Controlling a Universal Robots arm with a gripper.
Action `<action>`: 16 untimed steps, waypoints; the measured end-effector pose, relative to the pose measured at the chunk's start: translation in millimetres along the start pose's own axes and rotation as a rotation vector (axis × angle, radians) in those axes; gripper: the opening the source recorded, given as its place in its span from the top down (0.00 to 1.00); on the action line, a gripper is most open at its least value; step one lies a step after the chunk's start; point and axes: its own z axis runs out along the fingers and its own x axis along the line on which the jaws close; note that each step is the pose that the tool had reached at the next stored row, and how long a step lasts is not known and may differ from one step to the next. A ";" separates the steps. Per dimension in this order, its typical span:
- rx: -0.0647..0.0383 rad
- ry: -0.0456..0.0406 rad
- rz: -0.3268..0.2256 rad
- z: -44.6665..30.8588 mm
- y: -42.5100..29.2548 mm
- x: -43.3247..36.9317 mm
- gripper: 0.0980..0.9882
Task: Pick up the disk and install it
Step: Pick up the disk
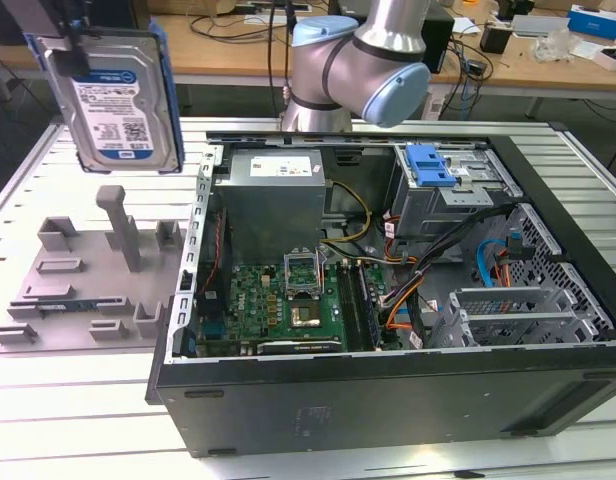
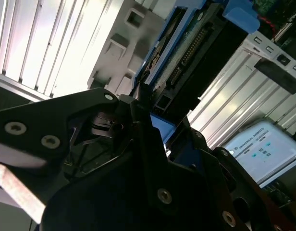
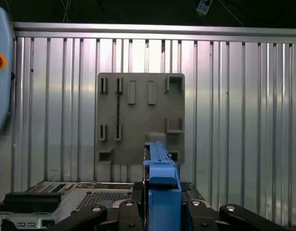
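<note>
Silver metal framed in bright blue plastic, the disk (image 1: 113, 100) hung upright in the air at the exterior view's upper left. Its white-and-blue label faced the camera and its lower edge was clear of everything beneath. The jaws were closed on it from above. In the first wrist view the disk's blue carrier edge (image 3: 160, 185) sat pinched between the two black jaws, and in the second wrist view its connector side (image 2: 186, 57) ran out beyond them.

Directly below the disk, well apart from it, lay a grey fixture plate (image 1: 83, 270) with raised slots and one tall upright post (image 1: 118, 225). The first wrist view showed the same plate (image 3: 141, 115) flat on the ribbed metal counter (image 3: 234, 120).

Just beside the plate, toward the exterior view's right, an open computer case (image 1: 388, 400) lay on its side on the counter (image 1: 48, 400). Inside it were a grey power supply (image 1: 273, 205), a green motherboard (image 1: 278, 300) and a metal drive cage (image 1: 448, 205) bearing a blue ribbed clip (image 1: 431, 165). The robot arm (image 1: 363, 60) rose behind the case, its silver and pale-blue joints at the top of the exterior view.
</note>
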 end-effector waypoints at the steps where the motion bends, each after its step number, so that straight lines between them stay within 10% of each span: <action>1: -0.001 -0.0001 0.000 -2.0 -7.3 1.4 0.70; 16: -0.018 -0.0006 0.000 -9.6 -79.2 32.2 0.70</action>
